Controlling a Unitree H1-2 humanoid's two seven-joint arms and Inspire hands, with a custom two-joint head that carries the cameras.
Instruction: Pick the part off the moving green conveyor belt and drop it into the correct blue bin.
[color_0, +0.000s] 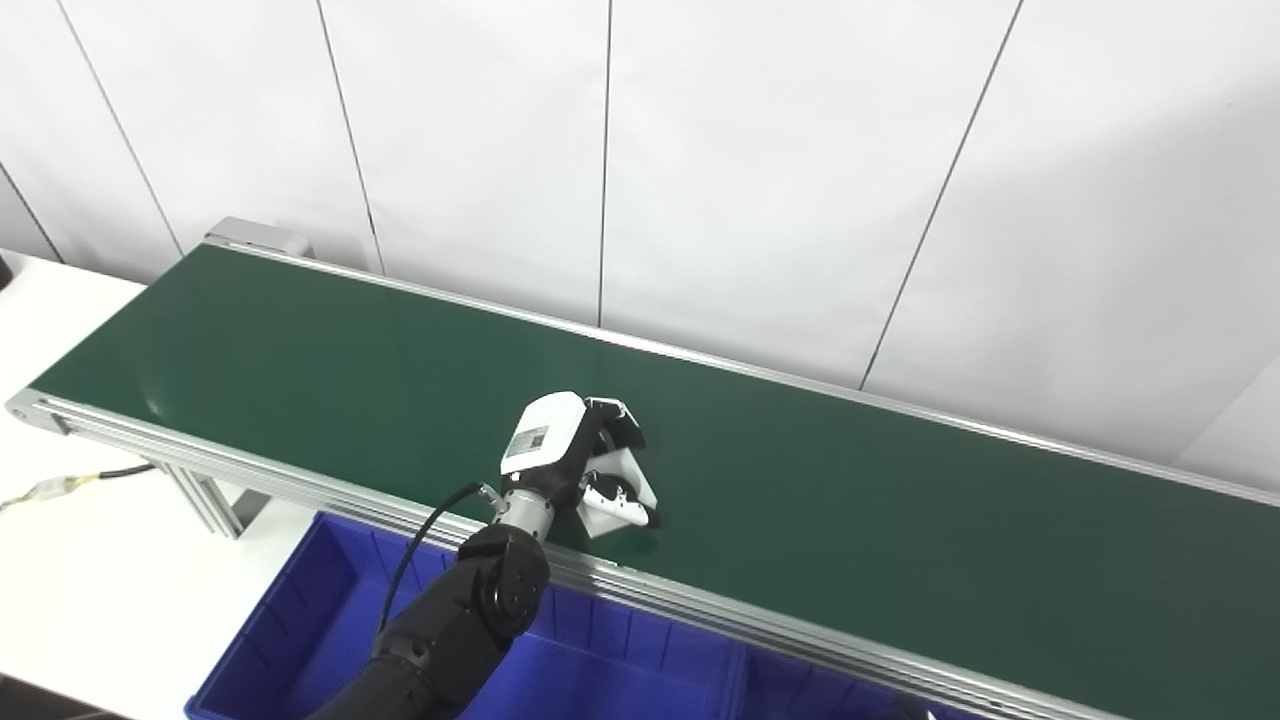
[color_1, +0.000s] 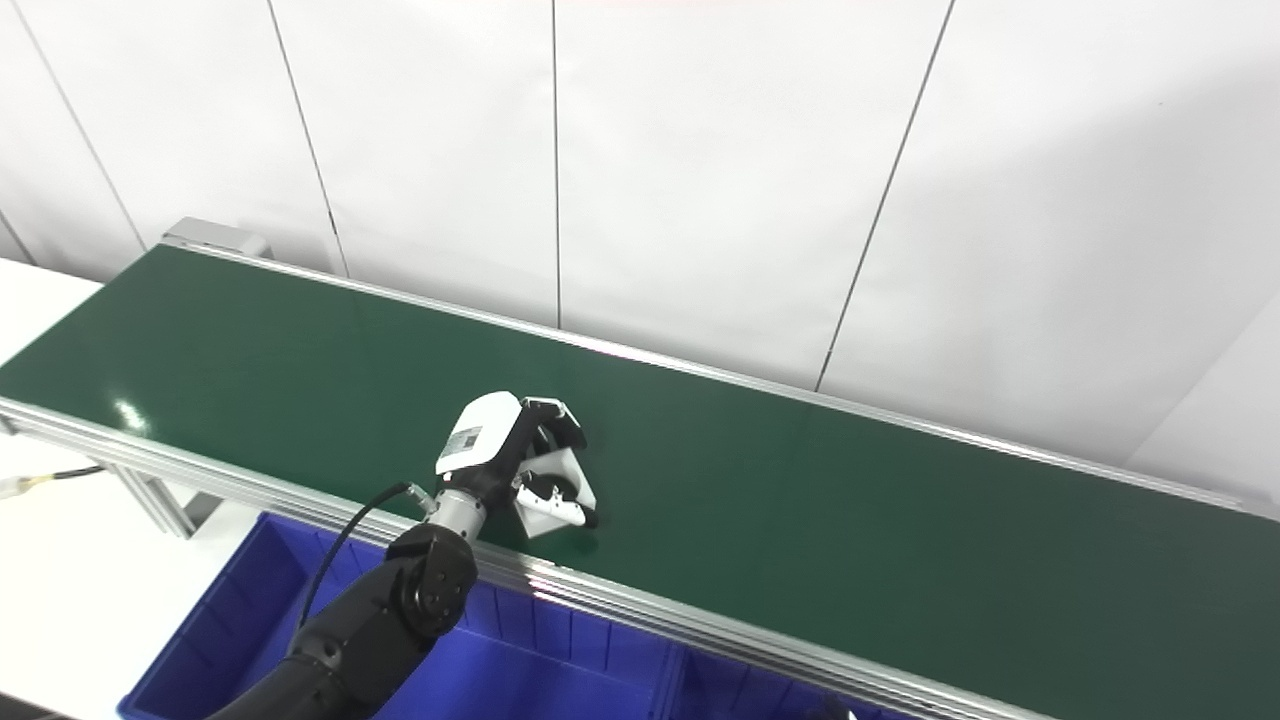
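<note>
My left hand (color_0: 575, 455) reaches over the near edge of the green conveyor belt (color_0: 860, 500). Its fingers and thumb are curled around a small white angled part (color_0: 618, 490), which rests low on the belt; the same hand (color_1: 510, 455) and part (color_1: 555, 490) show in the right eye view. The fingers cover the part's far side. A blue bin (color_0: 320, 620) lies below the belt's near rail, under my left arm. My right hand is just in view at the bottom edge.
The belt runs from upper left to lower right between aluminium rails (color_0: 760, 625). A second blue bin compartment (color_1: 760, 700) sits further right under the rail. White wall panels stand behind. A white table with a cable (color_0: 60, 485) lies at left.
</note>
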